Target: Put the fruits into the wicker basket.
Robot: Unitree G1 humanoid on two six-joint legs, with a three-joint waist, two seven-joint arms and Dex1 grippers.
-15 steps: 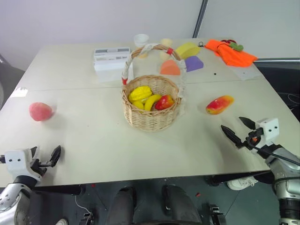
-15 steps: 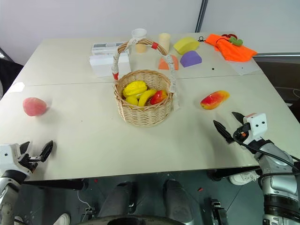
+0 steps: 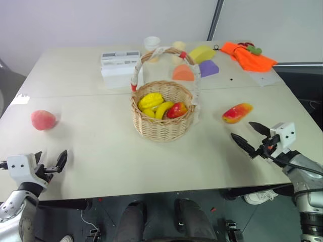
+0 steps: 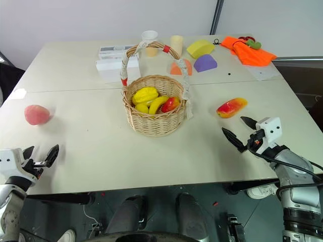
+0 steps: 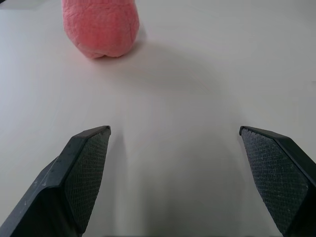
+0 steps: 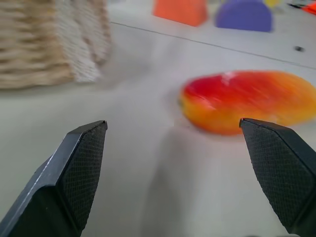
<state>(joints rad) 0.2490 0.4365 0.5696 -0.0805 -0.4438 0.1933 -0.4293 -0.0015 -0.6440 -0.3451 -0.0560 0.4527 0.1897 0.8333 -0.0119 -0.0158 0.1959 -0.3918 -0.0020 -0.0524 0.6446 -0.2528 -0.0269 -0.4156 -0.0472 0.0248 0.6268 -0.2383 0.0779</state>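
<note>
No writing can be made out on anything here, not even on the white rectangular box at the far side of the pale table. The left gripper hovers low over the table's near left edge with its black fingers spread wide and released, holding and touching nothing; the round pink-red toy peach lies on the table ahead of it, well apart. The right gripper hangs over the near right part of the table, its fingers likewise fully apart and empty, with the oblong red-orange-yellow toy mango lying on the table just beyond the fingertips, not touched. The round light-tan wicker basket with its white-and-red wrapped arched handle stands mid-table between the two fruits, already containing yellow banana-like pieces and a red-yellow piece.
</note>
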